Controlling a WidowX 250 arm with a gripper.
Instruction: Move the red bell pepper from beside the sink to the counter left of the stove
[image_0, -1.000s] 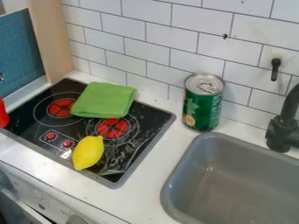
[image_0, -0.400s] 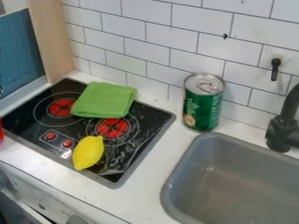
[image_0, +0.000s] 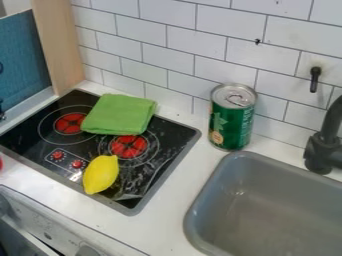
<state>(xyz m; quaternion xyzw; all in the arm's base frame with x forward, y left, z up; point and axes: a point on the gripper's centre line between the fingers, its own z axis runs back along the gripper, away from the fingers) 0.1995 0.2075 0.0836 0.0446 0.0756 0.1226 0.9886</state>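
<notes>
A yellow lemon-shaped object (image_0: 101, 174) lies on the near right part of the black stove top (image_0: 40, 146), beside the printed red knobs. Behind it, a folded green cloth (image_0: 120, 114) rests across the stove's back, partly over the two burner rings. A green can (image_0: 232, 117) stands upright on the counter between stove and sink. At the left edge, a sliver of a red object (image_0: 1, 163) shows by the stove's near left corner. Small dark parts (image_0: 2, 114), perhaps of the arm, show higher along that edge.
The grey sink (image_0: 194, 212) takes up the lower right, with a black faucet (image_0: 322, 150) behind it. White wall tiles (image_0: 200, 45) rise along the back of the counter. A wooden panel (image_0: 59, 45) stands at the back left.
The red object has slid down and left, mostly out past the left edge. The dark parts at that edge have shifted downward. Lemon, cloth and can have stayed put.
</notes>
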